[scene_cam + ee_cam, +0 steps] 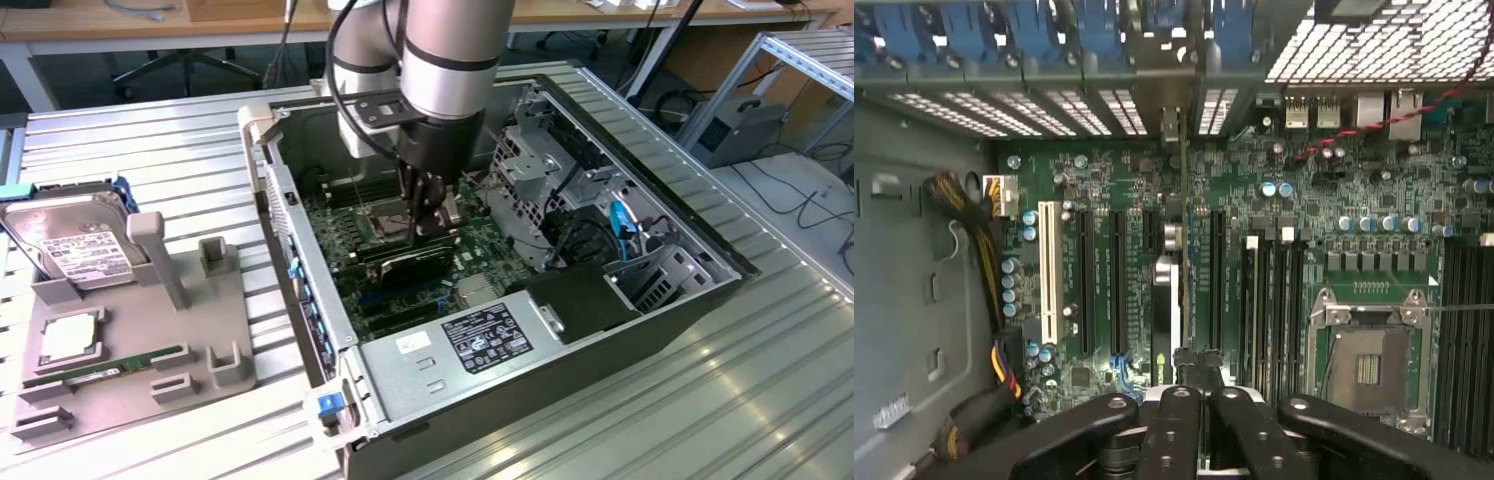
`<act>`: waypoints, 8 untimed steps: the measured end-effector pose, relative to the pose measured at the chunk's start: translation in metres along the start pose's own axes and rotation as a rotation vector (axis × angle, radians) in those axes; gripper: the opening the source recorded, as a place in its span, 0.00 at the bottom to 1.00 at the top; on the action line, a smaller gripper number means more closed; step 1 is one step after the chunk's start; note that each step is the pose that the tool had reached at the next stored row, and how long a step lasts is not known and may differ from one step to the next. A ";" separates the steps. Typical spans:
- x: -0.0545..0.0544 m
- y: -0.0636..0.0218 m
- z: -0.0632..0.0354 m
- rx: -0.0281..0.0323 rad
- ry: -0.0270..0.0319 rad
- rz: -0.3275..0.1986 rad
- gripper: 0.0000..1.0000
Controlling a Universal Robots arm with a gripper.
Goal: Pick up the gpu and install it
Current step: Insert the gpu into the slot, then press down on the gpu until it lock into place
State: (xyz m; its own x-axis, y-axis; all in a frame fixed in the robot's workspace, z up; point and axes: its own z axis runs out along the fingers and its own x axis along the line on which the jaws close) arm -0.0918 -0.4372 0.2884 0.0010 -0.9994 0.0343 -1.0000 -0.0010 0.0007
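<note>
The open computer case lies on its side, the motherboard its floor. The gripper hangs over that board, shut on nothing, with the gpu below it, edge-on at a slot. If the card is skewed it could jam or scrape neighbouring slots. Its lower edge and the bracket's seating are hidden.

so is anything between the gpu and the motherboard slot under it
Nothing visible. The thin dark gpu card stands edge-on over the green motherboard, in line with the long black slots, and no cable or part crosses beneath it.
</note>
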 end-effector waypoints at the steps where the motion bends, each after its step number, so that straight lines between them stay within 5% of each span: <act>1: 0.000 -0.0004 0.0000 -0.0003 0.0000 0.000 0.11; 8: 0.000 -0.0005 0.0000 -0.0007 0.0002 0.000 0.11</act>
State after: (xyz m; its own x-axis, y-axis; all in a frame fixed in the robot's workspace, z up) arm -0.0913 -0.4374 0.2884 0.0011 -0.9994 0.0344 -1.0000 -0.0010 0.0014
